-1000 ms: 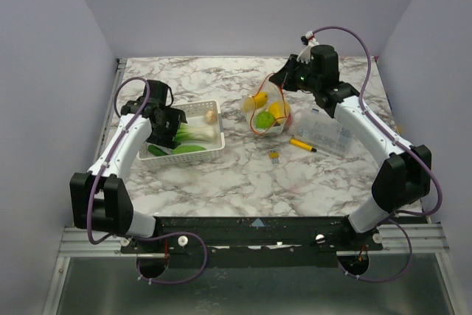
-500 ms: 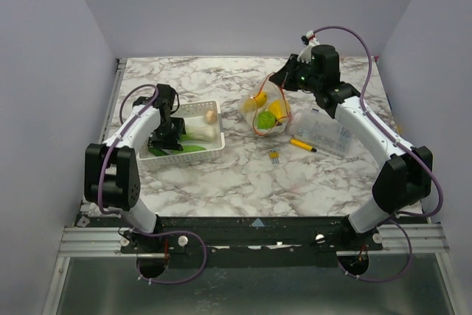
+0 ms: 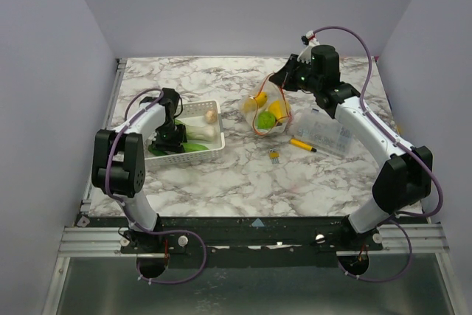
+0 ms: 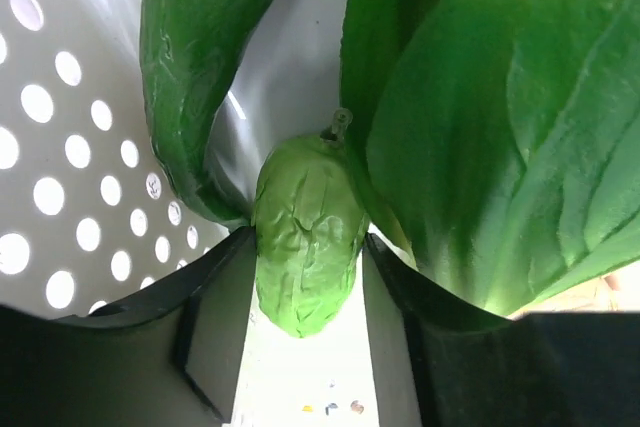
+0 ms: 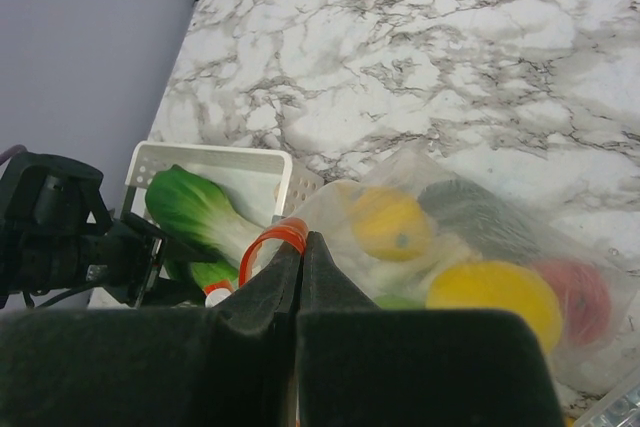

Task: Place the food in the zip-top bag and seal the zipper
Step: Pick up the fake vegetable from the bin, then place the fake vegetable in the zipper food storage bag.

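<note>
— Where was the left claw (image 3: 168, 136)?
— Down in the white basket (image 3: 214, 154) near the worktop's left edge. Its fingers (image 4: 215, 307) were closed against both sides of a small wrinkled green vegetable (image 4: 305, 247). That lay between a long green piece (image 4: 195, 57) and a leafy green (image 4: 500, 127).
— Anything else in that basket?
— A small tan piece (image 3: 211, 116) at its far right corner.
— And the right claw (image 3: 289, 79)?
— Raised toward the far right corner, pinched tight on the zip-top bag (image 3: 269, 116) at its mouth. The orange-red zipper (image 5: 275, 237) curled up just beside the fingertips.
— Where was the bag?
— It hung from that claw, its bottom resting on the worktop right of centre. Inside were a yellow piece (image 5: 395, 227), another yellow piece (image 5: 485, 292), a green one (image 3: 264, 119), a red one (image 5: 585, 297) and a dark one (image 5: 480, 222).
— Nearby?
— A yellow marker (image 3: 302, 144) and a clear compartment box (image 3: 328, 132), both toward the right edge
</note>
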You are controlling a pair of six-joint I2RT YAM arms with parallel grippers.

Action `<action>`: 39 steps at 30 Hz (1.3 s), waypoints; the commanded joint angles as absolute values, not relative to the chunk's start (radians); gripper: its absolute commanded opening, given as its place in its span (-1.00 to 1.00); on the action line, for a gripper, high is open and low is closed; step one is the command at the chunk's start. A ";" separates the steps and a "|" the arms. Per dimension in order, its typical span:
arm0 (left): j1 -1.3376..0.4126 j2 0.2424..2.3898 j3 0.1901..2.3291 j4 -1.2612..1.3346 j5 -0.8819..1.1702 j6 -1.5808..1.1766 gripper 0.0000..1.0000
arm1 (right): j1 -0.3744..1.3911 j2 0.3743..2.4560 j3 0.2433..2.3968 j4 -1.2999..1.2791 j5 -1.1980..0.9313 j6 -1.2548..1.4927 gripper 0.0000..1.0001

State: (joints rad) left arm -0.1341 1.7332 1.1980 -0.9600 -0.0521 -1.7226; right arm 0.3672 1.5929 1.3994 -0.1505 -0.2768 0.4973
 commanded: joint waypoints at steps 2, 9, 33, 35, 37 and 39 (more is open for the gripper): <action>-0.135 1.766 1.171 -0.940 -0.049 -1.744 -0.20 | 0.367 1.560 1.392 -0.092 -0.295 0.509 -0.99; -0.141 1.741 1.202 -0.966 -0.091 -1.722 -0.42 | 0.367 1.560 1.391 -0.087 -0.297 0.510 -0.99; -0.401 1.008 0.935 -0.252 0.053 -1.385 -1.00 | 0.368 1.580 1.391 -0.084 -0.320 0.516 -0.99; -0.439 1.037 0.929 -0.116 0.124 -1.369 -1.00 | 0.368 1.582 1.391 -0.081 -0.323 0.520 -0.99; -0.490 1.094 0.979 -0.077 0.156 -1.307 -1.00 | 0.368 1.583 1.390 -0.079 -0.326 0.522 -0.99; -0.533 1.136 1.012 -0.024 0.153 -1.238 -1.00 | 0.368 1.585 1.391 -0.080 -0.328 0.524 -0.99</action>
State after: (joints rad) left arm -0.4606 1.0382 0.9627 -0.2928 0.0799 -1.3842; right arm 0.3672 1.5929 1.3937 -0.1452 -0.2943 0.5076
